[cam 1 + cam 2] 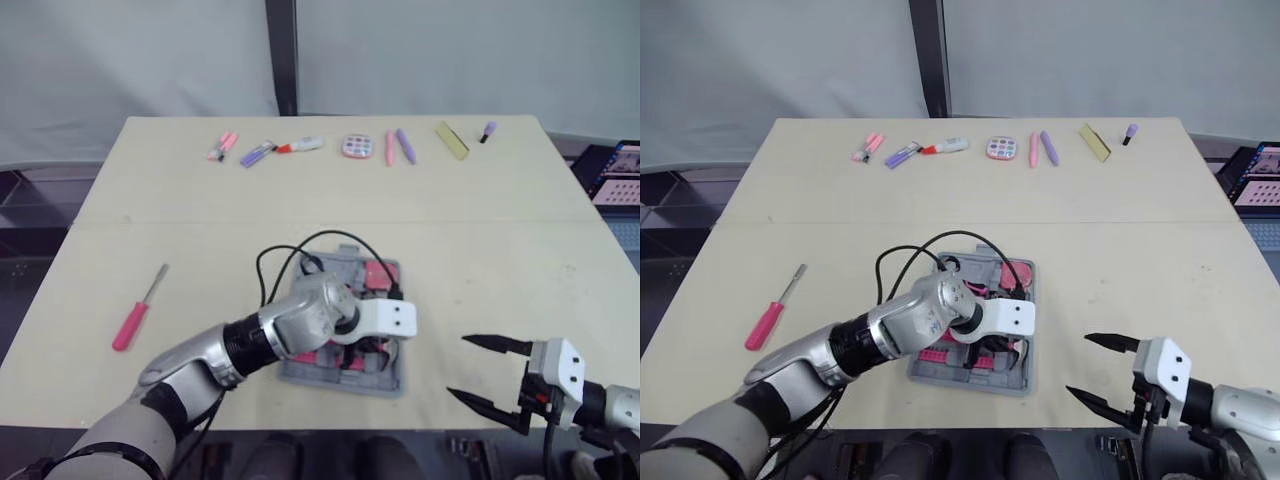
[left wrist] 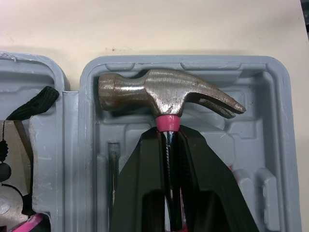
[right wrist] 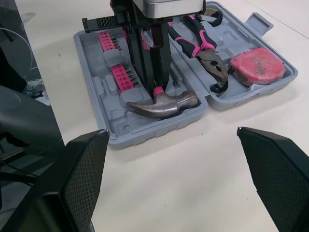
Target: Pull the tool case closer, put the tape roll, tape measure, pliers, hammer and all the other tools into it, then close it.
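Your left arm (image 1: 190, 360) stretches forward and inward, wrist angled down. Your left gripper (image 2: 168, 140) has both black fingers pressed against the neck of the hammer (image 2: 164, 92), just below its head. Your right gripper (image 1: 458, 366) hovers low on the right, its fingers spread wide and pointing toward your left.

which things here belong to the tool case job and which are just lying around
Job: tool case, hammer held by the left gripper, pliers, tape measure, pink bit strips, pink-handled screwdriver out on the table.

Lying about, along the far edge: pink highlighter, purple marker, red-and-white marker, round palette, pink pen, purple pen, yellowish bar, small purple item.
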